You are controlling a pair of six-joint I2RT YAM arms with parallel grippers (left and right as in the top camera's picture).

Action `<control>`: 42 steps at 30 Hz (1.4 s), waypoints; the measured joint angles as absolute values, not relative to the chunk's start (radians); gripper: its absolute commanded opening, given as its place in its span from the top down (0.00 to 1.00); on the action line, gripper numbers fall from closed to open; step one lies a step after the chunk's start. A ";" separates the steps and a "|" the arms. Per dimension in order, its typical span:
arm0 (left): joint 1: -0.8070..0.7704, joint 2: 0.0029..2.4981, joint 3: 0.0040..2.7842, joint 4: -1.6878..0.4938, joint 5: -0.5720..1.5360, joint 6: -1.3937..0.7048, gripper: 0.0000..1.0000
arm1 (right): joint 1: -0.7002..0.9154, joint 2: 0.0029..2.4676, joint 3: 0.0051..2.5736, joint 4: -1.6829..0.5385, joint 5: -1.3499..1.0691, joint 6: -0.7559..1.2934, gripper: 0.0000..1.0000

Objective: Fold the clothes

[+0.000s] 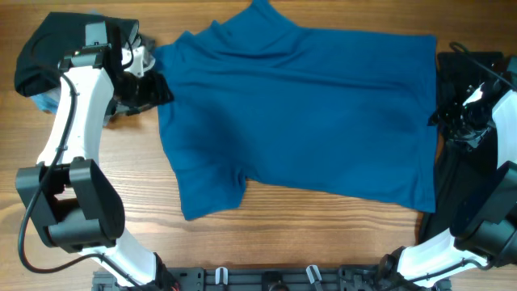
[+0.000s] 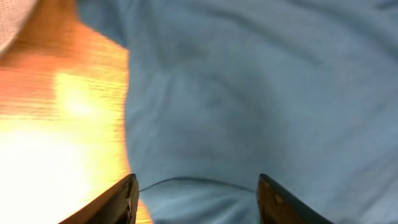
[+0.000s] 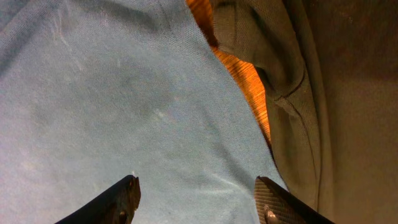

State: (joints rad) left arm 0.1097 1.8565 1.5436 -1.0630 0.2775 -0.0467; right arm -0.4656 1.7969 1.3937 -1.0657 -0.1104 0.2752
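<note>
Jaws wide and empty, the left gripper (image 2: pixel 196 199) hangs low over the left edge of a blue T-shirt (image 1: pixel 307 113), where cloth meets the bare wooden table (image 1: pixel 266 242). The right gripper (image 3: pixel 196 199), equally open and holding nothing, hovers over the shirt's opposite edge, just beside a dark garment (image 3: pixel 311 93) heaped along the table's right side.

The shirt lies spread across the middle of the table, one sleeve pointing toward the near side and the other rumpled at the far edge. Creases run through its left half.

Beyond the left arm, at the far left corner, a black garment (image 1: pixel 48 48) sits in a pile with a scrap of light-blue cloth (image 1: pixel 44 101) showing beside it.

The likely trouble is on the right. The dark garment lies so close to the hem that a pinch there could catch both fabrics and drag the wrong one into the fold. On the left, a grasp taken too shallow could slip off the single layer and leave the fold lopsided.
</note>
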 measured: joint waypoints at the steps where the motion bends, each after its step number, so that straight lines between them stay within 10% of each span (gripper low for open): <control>1: 0.112 1.856 1.536 -1.068 0.252 -0.043 0.32 | -0.466 1.797 1.394 -1.066 -0.111 0.275 0.36; 25: 0.132 1.902 1.150 -0.479 0.206 0.116 0.47 | -0.448 1.797 1.394 -1.048 -0.164 0.274 0.35; 35: 0.132 1.917 1.149 -0.488 0.245 0.123 0.95 | -0.448 1.797 1.394 -1.050 -0.164 0.274 0.35; 42: 0.133 1.917 1.149 -0.473 0.256 0.122 0.96 | -0.448 1.797 1.394 -1.050 -0.164 0.274 0.35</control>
